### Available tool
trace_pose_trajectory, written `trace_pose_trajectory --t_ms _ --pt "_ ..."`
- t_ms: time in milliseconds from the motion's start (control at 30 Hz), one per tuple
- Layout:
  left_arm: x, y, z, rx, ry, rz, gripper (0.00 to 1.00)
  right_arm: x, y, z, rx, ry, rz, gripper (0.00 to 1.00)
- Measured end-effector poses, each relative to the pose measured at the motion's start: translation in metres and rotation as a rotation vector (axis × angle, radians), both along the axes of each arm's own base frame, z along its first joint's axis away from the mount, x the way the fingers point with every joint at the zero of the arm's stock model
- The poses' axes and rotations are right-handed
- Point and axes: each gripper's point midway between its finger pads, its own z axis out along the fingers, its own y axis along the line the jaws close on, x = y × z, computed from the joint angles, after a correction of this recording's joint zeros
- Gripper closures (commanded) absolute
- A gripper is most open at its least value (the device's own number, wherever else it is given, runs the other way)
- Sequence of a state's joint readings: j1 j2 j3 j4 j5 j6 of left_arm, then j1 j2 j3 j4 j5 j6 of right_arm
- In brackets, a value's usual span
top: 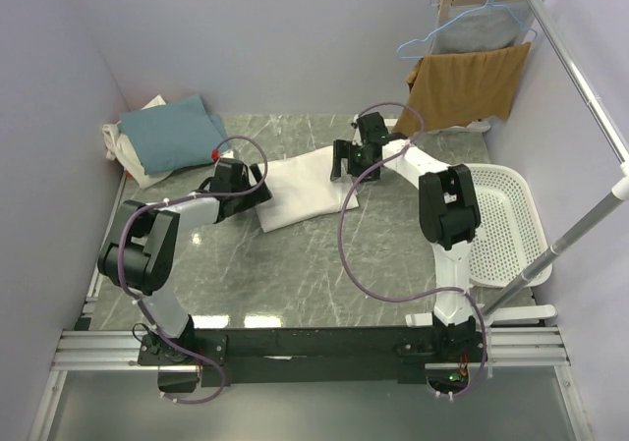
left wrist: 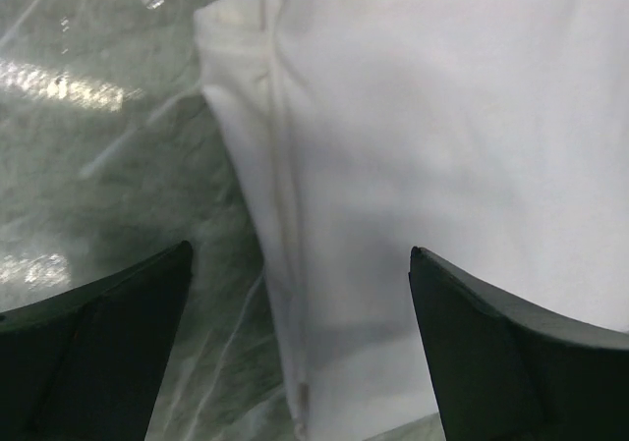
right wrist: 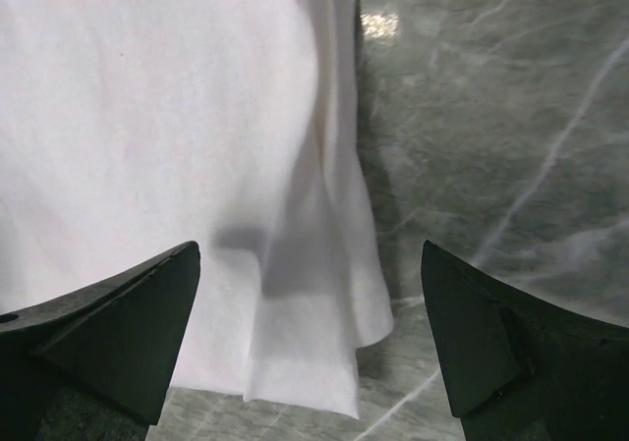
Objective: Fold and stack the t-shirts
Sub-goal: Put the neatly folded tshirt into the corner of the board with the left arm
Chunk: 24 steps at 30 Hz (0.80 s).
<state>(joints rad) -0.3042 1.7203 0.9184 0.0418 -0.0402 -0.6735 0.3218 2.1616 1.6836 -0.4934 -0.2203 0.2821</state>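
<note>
**Both grippers spread wide over the folded white shirt**

Your left gripper [top: 257,181] stands over the left edge of the white shirt [top: 305,191], its fingers [left wrist: 108,333] fully parted and holding nothing. In the left wrist view the seamed edge of the cloth runs down between them. Your right gripper [top: 346,161] stands over the shirt's right edge, just as wide apart and also holding nothing. The right wrist view shows a loose lower corner of the cloth between its fingers [right wrist: 501,353], with marble beside it.

The shirt lies folded and slanted at mid-table [top: 295,284]. A broad stretch of marble shows between the shirt and the arm bases.

At the back left corner the teal shirt [top: 177,137] rests on the off-white shirt [top: 126,156], close to the left wall and just behind your left gripper.

On the right, a white basket [top: 521,200] sits at the table's edge beside the right arm, its perforated floor in plain view. Behind it a rack [top: 447,9] carries a tan cloth [top: 467,87] and a grey garment [top: 482,30], with an empty blue hanger in front. A metal rail [top: 580,78] slants over that side.
</note>
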Motion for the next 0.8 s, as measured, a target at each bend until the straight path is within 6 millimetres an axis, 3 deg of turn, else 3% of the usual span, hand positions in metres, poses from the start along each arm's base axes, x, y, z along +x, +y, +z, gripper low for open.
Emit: trace_pose_trajectory --t_ms 167,300,400,433,500,533,600,667,800 --pt "0.006 -0.011 -0.001 -0.070 -0.056 -0.002 0.00 -0.008 0.013 -0.011 0.023 0.031 0.051 0.01" --pt "0.018 -0.032 0.002 -0.173 -0.117 -0.057 0.05 -0.012 0.025 -0.011 0.050 0.032 0.083 0.01" --pt "0.028 -0.053 0.005 -0.261 -0.151 -0.117 0.25 -0.013 0.033 -0.011 0.070 0.031 0.104 0.01" --pt "0.030 -0.061 0.003 -0.291 -0.152 -0.142 0.47 -0.014 0.035 -0.010 0.080 0.030 0.112 0.01" --pt "0.034 -0.077 0.001 -0.354 -0.151 -0.189 0.68 -0.015 0.040 -0.009 0.100 0.028 0.126 0.02" --pt "0.035 -0.085 -0.005 -0.374 -0.132 -0.210 0.85 -0.016 0.041 -0.010 0.107 0.027 0.131 0.01" --pt "0.035 -0.096 -0.012 -0.418 -0.102 -0.245 0.99 -0.015 0.042 -0.010 0.116 0.019 0.130 0.01" --pt "0.039 -0.101 -0.008 -0.428 -0.084 -0.267 0.99 -0.016 0.041 -0.010 0.114 0.007 0.125 0.00" --pt "0.062 -0.090 0.008 -0.356 -0.046 -0.266 0.99 -0.024 0.031 -0.011 0.080 -0.009 0.099 0.00"
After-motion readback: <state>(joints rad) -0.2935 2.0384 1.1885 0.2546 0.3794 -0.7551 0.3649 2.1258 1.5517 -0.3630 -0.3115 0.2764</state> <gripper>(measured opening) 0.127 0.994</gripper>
